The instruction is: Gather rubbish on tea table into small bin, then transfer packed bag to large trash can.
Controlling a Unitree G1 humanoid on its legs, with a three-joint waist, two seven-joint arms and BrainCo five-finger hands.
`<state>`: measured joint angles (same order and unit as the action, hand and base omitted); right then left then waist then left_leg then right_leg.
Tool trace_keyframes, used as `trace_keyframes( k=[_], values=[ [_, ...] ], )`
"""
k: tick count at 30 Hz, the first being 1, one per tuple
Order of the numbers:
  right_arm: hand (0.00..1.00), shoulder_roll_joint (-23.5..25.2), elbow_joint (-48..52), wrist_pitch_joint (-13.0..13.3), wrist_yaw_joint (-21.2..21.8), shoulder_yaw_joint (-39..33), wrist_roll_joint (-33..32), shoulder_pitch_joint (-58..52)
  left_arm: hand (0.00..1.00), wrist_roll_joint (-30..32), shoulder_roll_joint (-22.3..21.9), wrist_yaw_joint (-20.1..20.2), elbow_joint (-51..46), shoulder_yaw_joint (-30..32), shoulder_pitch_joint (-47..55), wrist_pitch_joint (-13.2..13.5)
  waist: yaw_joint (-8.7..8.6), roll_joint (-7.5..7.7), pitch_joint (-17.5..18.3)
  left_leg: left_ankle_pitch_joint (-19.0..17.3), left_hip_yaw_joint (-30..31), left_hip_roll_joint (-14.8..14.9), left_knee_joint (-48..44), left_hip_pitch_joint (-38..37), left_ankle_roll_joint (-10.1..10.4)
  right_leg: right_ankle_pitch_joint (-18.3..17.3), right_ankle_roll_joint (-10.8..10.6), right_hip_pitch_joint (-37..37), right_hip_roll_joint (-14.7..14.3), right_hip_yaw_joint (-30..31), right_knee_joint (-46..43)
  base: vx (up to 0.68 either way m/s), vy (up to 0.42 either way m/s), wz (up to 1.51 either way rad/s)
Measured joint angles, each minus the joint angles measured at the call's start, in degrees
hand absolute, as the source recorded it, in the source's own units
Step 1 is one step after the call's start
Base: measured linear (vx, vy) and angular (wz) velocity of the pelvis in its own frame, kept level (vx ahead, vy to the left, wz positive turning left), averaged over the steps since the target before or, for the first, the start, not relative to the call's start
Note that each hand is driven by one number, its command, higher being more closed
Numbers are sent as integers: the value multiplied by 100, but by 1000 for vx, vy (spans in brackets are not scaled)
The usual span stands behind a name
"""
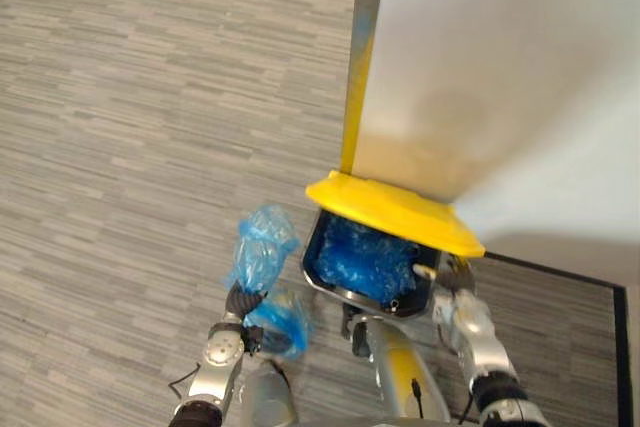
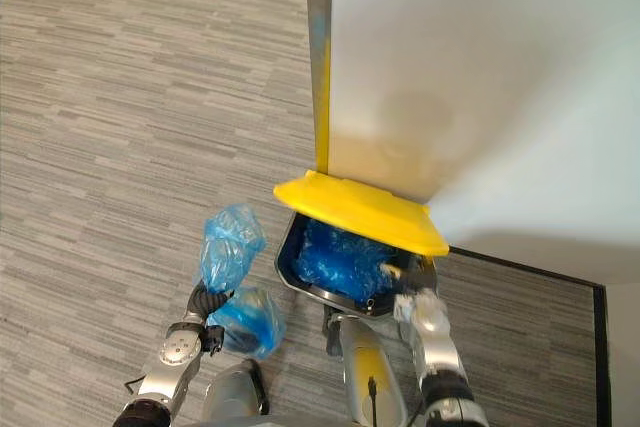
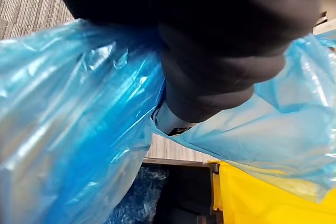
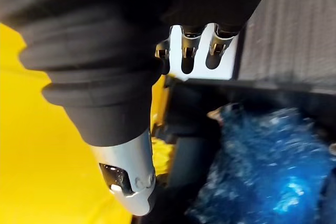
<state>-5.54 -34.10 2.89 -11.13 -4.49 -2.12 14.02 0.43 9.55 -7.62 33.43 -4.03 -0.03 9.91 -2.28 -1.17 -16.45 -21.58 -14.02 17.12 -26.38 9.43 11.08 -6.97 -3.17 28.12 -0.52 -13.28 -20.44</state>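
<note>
Looking down from the head, the left hand is clenched round the neck of the packed blue bag, holding it just beside the large trash can, while the right hand moves fast at the partly raised yellow lid, apparently pushing it further open for the drop. Left wrist view: crinkled blue plastic wraps that hand, the can's dark mouth beyond. Right wrist view: straight, side-by-side fingers reach past the lid above the can's blue liner, its contents unclear.
</note>
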Motion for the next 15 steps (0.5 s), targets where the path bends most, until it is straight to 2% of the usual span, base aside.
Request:
trace_keyframes(
  k=[2,4,7,15],
  values=[
    [0,31,-5,55,-75,145,-60,669,100,-93,-1,-8,-108,-7,-20,43,45,-29,-89,4,65,-7,5,38,-2,39,55,-2,-43,-36,64,9,-52,3],
    [0,-25,-4,62,-126,122,-86,897,100,-109,-16,-12,-231,-30,-37,61,85,-39,-123,16,135,-4,-7,99,3,68,107,-2,-50,-87,114,11,-43,8],
    [0,-293,-1,35,-181,119,-405,1360,100,-264,-62,-13,-494,-153,-105,74,162,-52,-231,24,157,2,-64,83,-11,86,131,-66,-49,-104,120,7,-12,1],
    [0,-495,191,33,-260,174,-633,1547,100,-573,-82,22,-1061,-483,-94,163,151,-71,-279,38,211,-16,-238,96,-36,160,248,-116,-7,-64,79,16,29,-3]
  ],
)
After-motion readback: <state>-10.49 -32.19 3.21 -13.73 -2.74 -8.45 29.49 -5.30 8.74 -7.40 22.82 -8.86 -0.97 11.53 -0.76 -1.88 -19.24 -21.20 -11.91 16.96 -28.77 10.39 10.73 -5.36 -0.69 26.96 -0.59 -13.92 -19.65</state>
